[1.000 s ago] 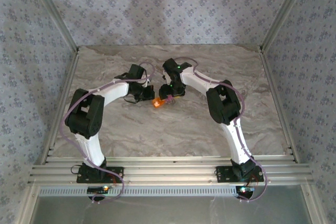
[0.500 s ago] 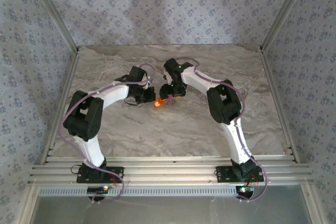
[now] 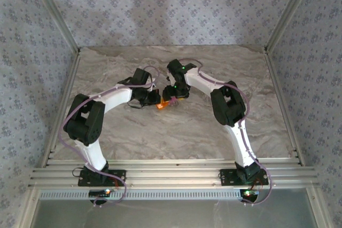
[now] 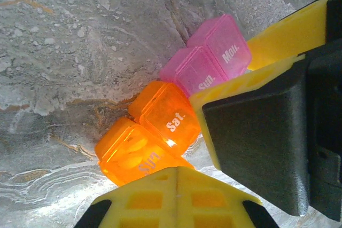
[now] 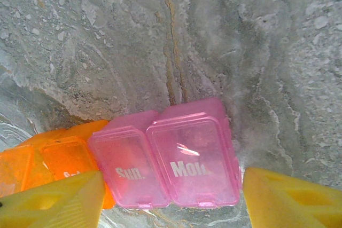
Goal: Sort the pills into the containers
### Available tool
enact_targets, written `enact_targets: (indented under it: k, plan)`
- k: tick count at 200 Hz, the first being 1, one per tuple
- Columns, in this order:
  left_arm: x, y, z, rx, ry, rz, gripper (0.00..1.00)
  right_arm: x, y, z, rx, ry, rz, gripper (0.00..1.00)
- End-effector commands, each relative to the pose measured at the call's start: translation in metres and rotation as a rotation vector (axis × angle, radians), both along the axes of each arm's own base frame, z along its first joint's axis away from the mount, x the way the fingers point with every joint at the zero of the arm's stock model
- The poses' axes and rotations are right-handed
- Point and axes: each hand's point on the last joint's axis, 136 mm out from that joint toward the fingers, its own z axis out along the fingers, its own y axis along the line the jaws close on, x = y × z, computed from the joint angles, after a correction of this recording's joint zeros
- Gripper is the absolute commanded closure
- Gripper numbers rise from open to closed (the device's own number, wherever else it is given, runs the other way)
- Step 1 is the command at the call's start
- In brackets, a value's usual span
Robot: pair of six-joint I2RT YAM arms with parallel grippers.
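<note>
Top external view, lowest edge first: aluminium rail (image 3: 171, 170) carrying both arm bases, then bare marble-patterned table (image 3: 160, 137). Higher up, left arm (image 3: 107, 100) and right arm (image 3: 214, 86) bending inward toward the middle of the frame. Left gripper (image 3: 152, 99) and right gripper (image 3: 172, 97) close together there, with the containers (image 3: 162, 105) lying on the table between and just below them, too small here to read. Beyond, floral wallpaper (image 3: 171, 9) across the top of the frame.

Left wrist view: left yellow fingers (image 4: 144, 201) at bottom centre, pressed together with only a seam between them, tips right at the nearest orange box. Containers seen as 1 joined strip of 4 translucent boxes running diagonally from lower left to upper right: orange Sun. box (image 4: 131, 156), orange Sat. box (image 4: 165, 116), pink Sun. box (image 4: 187, 70), pink Mon. box (image 4: 222, 41). Right gripper's black body and yellow fingers at the right of the frame, over the pink end.

Right wrist view: right yellow fingers (image 5: 53, 201) in the 2 lower corners, standing apart and straddling the 2 pink boxes. Lower-left finger overlapping the orange Sat. box's edge, lower-right one just beside the pink Mon. box. Firm contact impossible to tell. Strip flat on the table.
</note>
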Motion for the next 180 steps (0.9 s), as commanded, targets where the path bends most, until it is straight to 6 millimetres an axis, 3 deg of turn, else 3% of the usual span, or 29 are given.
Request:
enact_targets:
  k: [1, 180]
  plan:
    - [-0.008, -0.003, 0.005, -0.025, 0.003, -0.005, 1.00, -0.008, -0.014, -0.023, -0.050, 0.073, -0.036, 0.30]
    - [-0.014, -0.005, -0.024, 0.017, 0.047, -0.021, 1.00, -0.008, -0.016, -0.028, -0.048, 0.098, -0.059, 0.31]
